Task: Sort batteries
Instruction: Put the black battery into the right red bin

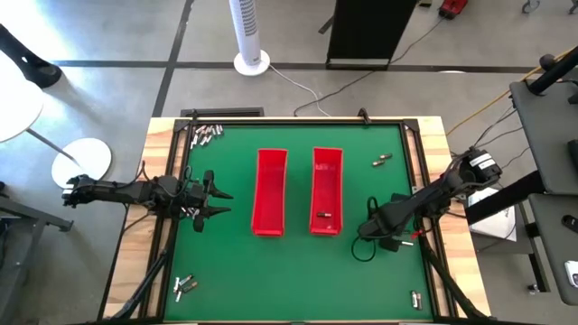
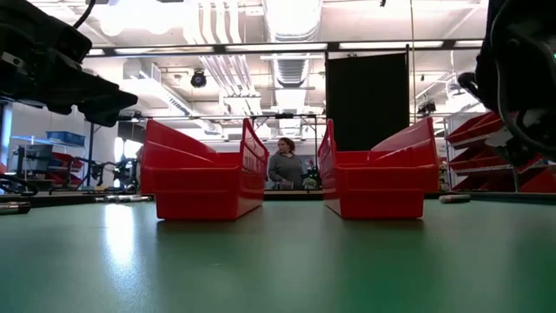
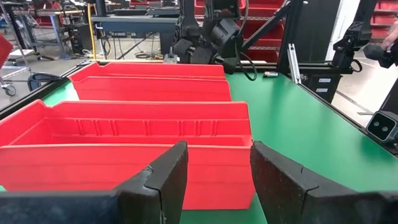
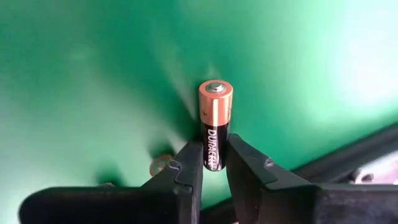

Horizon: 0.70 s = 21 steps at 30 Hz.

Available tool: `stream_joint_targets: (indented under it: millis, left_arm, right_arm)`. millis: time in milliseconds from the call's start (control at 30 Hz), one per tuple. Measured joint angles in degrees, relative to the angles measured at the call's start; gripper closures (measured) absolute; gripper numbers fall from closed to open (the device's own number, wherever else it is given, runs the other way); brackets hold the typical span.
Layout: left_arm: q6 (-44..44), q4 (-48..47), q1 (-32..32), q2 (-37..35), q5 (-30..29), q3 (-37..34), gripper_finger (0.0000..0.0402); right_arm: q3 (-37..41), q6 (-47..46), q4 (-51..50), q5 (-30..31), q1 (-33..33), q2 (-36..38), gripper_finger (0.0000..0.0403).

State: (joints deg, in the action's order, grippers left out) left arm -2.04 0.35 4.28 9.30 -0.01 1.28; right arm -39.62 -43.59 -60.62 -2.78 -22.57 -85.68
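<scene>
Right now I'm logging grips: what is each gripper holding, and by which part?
The right gripper pinches a battery by its black lower body. The left gripper holds nothing.

Overhead camera looks straight down; low camera level across the table (image 1: pixel 298 262); both share the red trays (image 2: pixel 208 174).

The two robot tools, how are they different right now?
The right tool is shut on a black battery with a copper-coloured end, while the left tool stands open and holds nothing. The right tool hangs over bare green table mat to the right of the long red plastic trays; the left tool waits on their left, pointing at them. Both are dark with two fingers.
</scene>
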Motion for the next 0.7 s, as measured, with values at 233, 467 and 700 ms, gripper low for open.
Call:
stream_joint_targets:
  millis: [233,467,700]
  left_arm:
    - [0.0,0.0,0.0,0.0,0.0,0.0,0.0247]
    - [0.0,0.0,0.0,0.0,0.0,0.0,0.0247]
    - [0.0,0.0,0.0,0.1,0.0,0.0,0.0247]
  right_arm:
    - [-0.2,1.0,1.9,1.7,0.0,4.7,0.0353]
    - [-0.1,2.7,7.4,2.0,-0.2,7.2,0.0346]
    - [1.0,3.5,15.3,1.8,-2.5,6.9,0.0353]
